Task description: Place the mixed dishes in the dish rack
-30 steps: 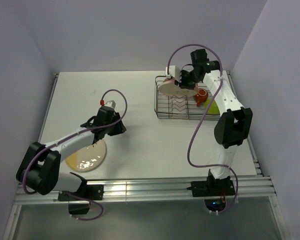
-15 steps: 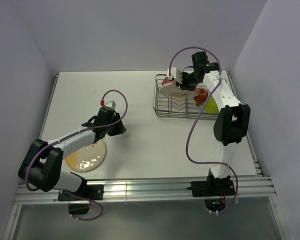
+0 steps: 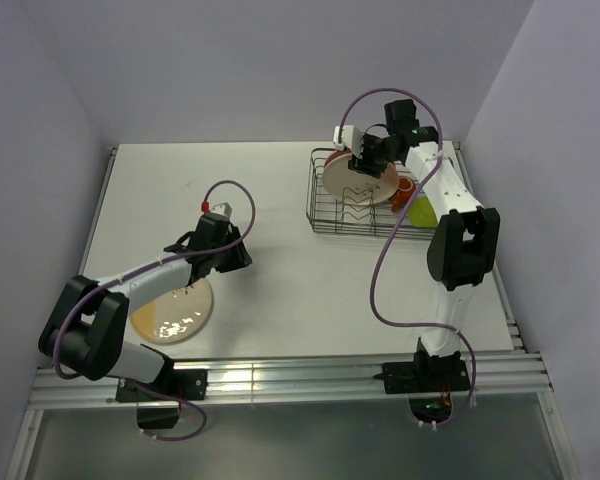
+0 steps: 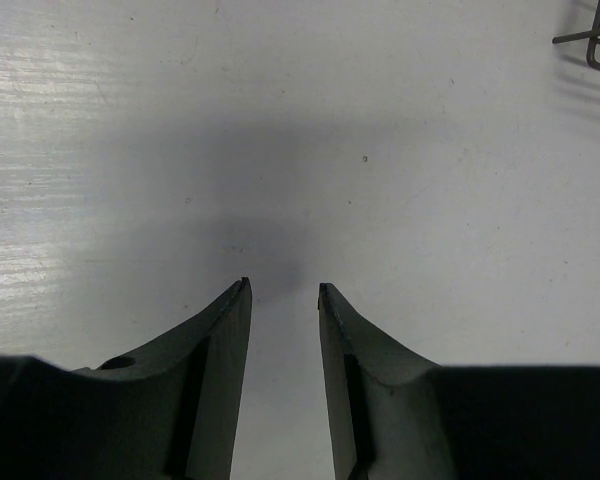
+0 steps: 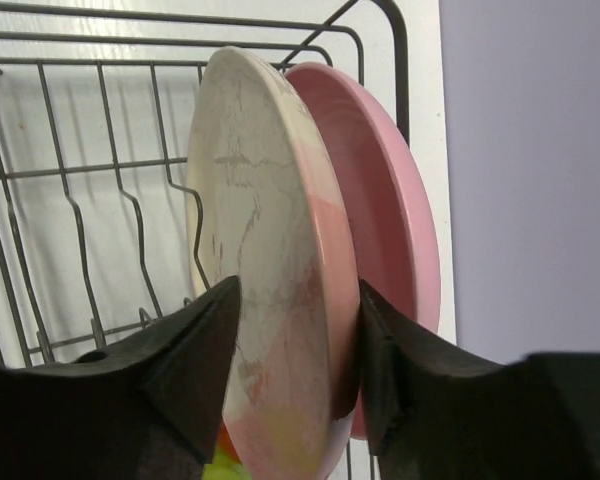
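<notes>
In the right wrist view, the lower part of the pink-and-cream plate (image 5: pixel 265 250) shows between the two dark fingers of the right gripper (image 5: pixel 297 300). The plain pink plate (image 5: pixel 395 230) stands behind it, so only its right side shows. A tiny bit of orange and green peeks out at the bottom middle, too small to tell what it is. The dish rack (image 5: pixel 401 70) runs off the left edge. In the top view, the left arm (image 3: pixel 150 275) covers part of the yellow-and-cream plate (image 3: pixel 170 318) at lower left. The plate's pattern is too small to see. At upper right, the right arm (image 3: pixel 445 195) hides part of the lime-green bowl (image 3: pixel 424 212).
</notes>
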`<state>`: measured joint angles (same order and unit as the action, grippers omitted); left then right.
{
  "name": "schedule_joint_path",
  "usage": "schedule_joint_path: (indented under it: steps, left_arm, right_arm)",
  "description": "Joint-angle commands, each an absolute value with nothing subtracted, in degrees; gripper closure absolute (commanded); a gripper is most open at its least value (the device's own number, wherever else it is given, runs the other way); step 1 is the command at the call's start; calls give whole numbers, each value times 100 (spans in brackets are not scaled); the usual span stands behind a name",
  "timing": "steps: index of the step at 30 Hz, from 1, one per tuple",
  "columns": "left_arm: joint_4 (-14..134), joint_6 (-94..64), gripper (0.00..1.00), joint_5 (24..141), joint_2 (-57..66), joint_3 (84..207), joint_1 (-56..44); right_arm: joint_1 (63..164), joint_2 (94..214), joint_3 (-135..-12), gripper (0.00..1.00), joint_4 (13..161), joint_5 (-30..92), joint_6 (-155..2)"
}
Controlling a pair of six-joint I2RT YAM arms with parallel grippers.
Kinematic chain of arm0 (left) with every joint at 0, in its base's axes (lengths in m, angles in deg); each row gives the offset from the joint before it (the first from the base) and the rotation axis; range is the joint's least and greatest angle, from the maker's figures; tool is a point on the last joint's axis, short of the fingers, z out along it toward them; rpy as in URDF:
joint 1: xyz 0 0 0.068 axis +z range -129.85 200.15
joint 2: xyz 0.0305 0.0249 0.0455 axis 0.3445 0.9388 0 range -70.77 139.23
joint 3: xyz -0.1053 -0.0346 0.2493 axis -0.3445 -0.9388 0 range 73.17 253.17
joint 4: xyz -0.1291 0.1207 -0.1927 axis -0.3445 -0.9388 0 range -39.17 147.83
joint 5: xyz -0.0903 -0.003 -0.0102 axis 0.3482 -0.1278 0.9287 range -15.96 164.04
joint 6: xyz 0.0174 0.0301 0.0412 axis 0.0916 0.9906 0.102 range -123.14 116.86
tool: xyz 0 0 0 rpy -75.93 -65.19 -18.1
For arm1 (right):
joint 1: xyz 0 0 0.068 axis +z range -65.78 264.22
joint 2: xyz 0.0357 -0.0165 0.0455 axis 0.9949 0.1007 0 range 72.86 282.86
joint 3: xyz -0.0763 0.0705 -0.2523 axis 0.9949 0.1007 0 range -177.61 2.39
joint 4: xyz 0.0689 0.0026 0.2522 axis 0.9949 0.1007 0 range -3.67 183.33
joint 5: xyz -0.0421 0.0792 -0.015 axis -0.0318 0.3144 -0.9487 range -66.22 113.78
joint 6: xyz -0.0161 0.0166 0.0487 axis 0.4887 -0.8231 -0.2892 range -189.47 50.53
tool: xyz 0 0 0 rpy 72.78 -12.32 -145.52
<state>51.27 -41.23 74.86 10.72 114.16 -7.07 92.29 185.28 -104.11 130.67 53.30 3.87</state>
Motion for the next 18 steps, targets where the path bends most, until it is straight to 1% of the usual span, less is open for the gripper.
schedule_joint_path:
  steps: [1, 6, 7, 10, 12, 13, 14, 15, 16, 18]
  left_arm:
    - [5353, -4040, 60, 7615, 1027, 11404, -683]
    - [5274, -4163, 60, 7572, 842, 11342, -674]
    - [5239, -4172, 61, 7571, 746, 11342, -674]
    - [5064, -4295, 61, 7466, 387, 11307, -692]
    - [4984, -4401, 61, 7370, 175, 11290, -736]
    - [4879, -4453, 62, 7195, -9, 11290, -744]
    - [4809, -4575, 63, 7124, -80, 11316, -753]
    - [4695, -4664, 63, 6940, -150, 11368, -762]
    - [4589, -4839, 65, 6817, -290, 11482, -779]
    - [4177, -5015, 66, 6282, -432, 11632, -850]
  right_arm:
    - [9187, 18448, -10589, 43, 12782, 5568, 234]
    - [9195, 18123, -10598, 39, 12537, 5797, -30]
    - [9204, 18053, -10607, 30, 12466, 5815, -117]
    - [9318, 17745, -10651, 28, 12264, 5798, -477]
    - [9467, 17438, -10572, 27, 11897, 5588, -916]
    - [9485, 17350, -10563, 21, 11737, 5604, -1127]
    - [9503, 17245, -10606, 18, 11588, 5665, -1642]
    - [9529, 17217, -10659, 17, 11343, 5744, -1900]
    - [9538, 17217, -10721, 14, 11210, 5988, -2233]
    - [9634, 17331, -11089, 13, 11130, 6209, -2981]
